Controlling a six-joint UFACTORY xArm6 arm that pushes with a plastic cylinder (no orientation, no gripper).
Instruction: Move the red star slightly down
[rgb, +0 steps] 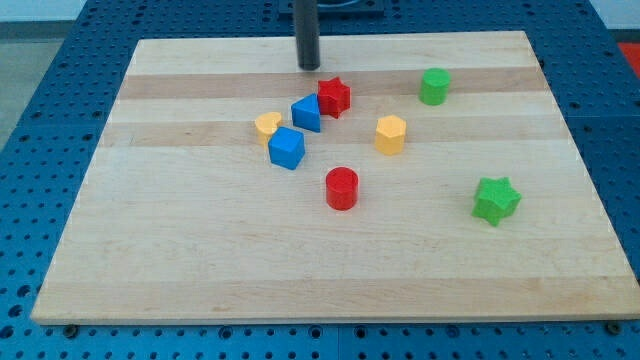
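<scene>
Near board's top edge, rod tip (309, 67) sits at 11 o'clock of red star (334, 96), close but apart. No claw on this rod (bare tip, holds nothing). Blue triangular block (307, 113) touching star at its 8 o'clock. Blue cube (286, 148) and yellow heart (267, 125) farther at 8. Yellow hexagon (390, 133) at 4, red cylinder (342, 187) at 6. Green cylinder (434, 86) at 3, green star (495, 199) well apart at 4.

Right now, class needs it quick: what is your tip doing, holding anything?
My tip: no gripper, holds nothing; it sits just above-left of the red star, not touching.
</scene>
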